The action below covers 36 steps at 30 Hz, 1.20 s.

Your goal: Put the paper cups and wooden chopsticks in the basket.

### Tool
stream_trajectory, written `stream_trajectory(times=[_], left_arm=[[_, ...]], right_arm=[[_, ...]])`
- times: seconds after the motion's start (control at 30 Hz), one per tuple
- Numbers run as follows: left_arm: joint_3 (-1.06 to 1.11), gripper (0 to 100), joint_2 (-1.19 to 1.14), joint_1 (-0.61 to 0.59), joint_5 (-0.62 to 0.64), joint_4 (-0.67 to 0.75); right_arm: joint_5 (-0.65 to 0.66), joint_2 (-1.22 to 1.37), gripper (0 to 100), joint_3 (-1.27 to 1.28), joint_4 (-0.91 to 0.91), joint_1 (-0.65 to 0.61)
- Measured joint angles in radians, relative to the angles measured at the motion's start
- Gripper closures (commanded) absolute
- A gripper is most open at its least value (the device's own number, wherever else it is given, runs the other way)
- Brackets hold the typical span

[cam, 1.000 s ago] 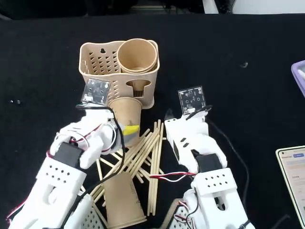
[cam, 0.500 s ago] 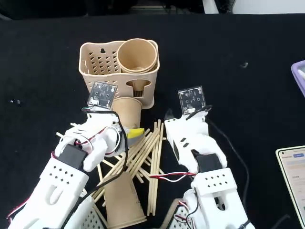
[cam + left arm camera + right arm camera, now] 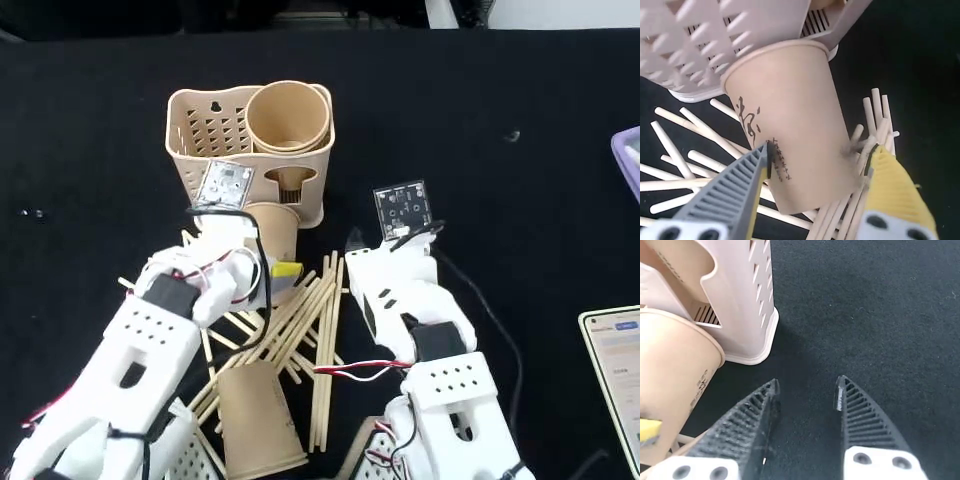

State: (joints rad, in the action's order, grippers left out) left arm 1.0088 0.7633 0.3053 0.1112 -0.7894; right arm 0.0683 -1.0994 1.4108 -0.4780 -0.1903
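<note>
Black cloth tabletop (image 3: pixel 480 90) fills most of the frame. Phone with a lit screen (image 3: pixel 615 365) lies at the lower right edge, partly cut off. Purple object (image 3: pixel 628 155) sits at the right edge above it, also cut off. Small round bit (image 3: pixel 512 135) upper right of centre. Two tiny specks (image 3: pixel 33 213) at far left. White surface (image 3: pixel 560 12) in the top right corner.

The table (image 3: pixel 480 120) is covered in black cloth. The basket (image 3: pixel 205 130) is pale beige, pierced with rows of small slots. A kraft-brown paper cup (image 3: pixel 790 125) bears dark scribbled print. The chopsticks (image 3: pixel 322 330) are light bare wood. The left gripper (image 3: pixel 816 157) has one grey ribbed finger and one yellow; the right gripper (image 3: pixel 806 387) is black and ribbed.
</note>
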Motion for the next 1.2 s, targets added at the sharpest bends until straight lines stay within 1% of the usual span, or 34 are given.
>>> stream_trajectory(times=[0.1, 0.3, 0.4, 0.53, 0.6, 0.7, 0.9, 1.07, 1.2], left_arm=[[-0.006, 68, -0.029, 0.0, -0.003, 0.0], [-0.005, 68, -0.035, 0.003, -0.095, -0.023], [-0.005, 68, -0.034, -0.018, -0.14, -0.083], [-0.017, 68, -0.034, -0.057, -0.213, -0.199], [-0.04, 68, -0.034, -0.097, -0.261, -0.249], [-0.081, 68, -0.034, -0.193, -0.338, -0.288], [-0.17, 68, -0.034, -0.411, -0.44, -0.299], [-0.204, 68, -0.034, -0.502, -0.491, -0.305], [-0.207, 68, -0.034, -0.522, -0.499, -0.322]], right_arm=[[0.0, 0.0, 81.5, 0.0, 0.0, 0.0], [0.0, 0.0, 81.5, 0.0, 0.0, 0.0], [0.0, 0.0, 81.5, 0.0, 0.0, 0.0], [0.0, 0.0, 81.5, 0.0, 0.0, 0.0], [0.0, 0.0, 81.5, 0.0, 0.0, 0.0], [0.0, 0.0, 81.5, 0.0, 0.0, 0.0], [0.0, 0.0, 81.5, 0.0, 0.0, 0.0], [0.0, 0.0, 81.5, 0.0, 0.0, 0.0], [0.0, 0.0, 81.5, 0.0, 0.0, 0.0]])
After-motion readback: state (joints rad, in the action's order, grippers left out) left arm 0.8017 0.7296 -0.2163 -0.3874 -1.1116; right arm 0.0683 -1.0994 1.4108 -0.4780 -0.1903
